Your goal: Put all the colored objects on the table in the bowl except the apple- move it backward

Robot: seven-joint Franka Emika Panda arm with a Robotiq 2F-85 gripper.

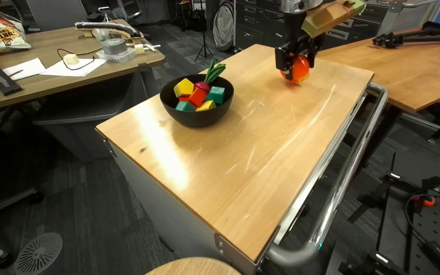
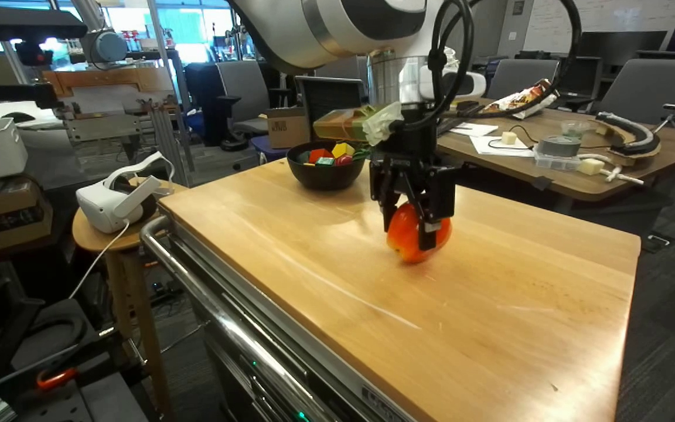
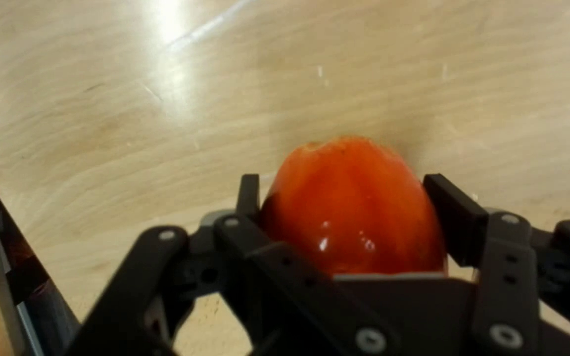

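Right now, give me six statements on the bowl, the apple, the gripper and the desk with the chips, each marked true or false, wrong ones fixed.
1. The bowl stands on the table. True.
2. The bowl is empty. False: it holds coloured blocks and a leafy dark-red piece.
3. The gripper is closed on the apple. True.
4. The apple is inside the bowl. False: it is outside, in the gripper.
5. A bag of chips lies on the cluttered desk. True.
6. Nothing else lies on the cluttered desk. False: a grey tape roll is there too.
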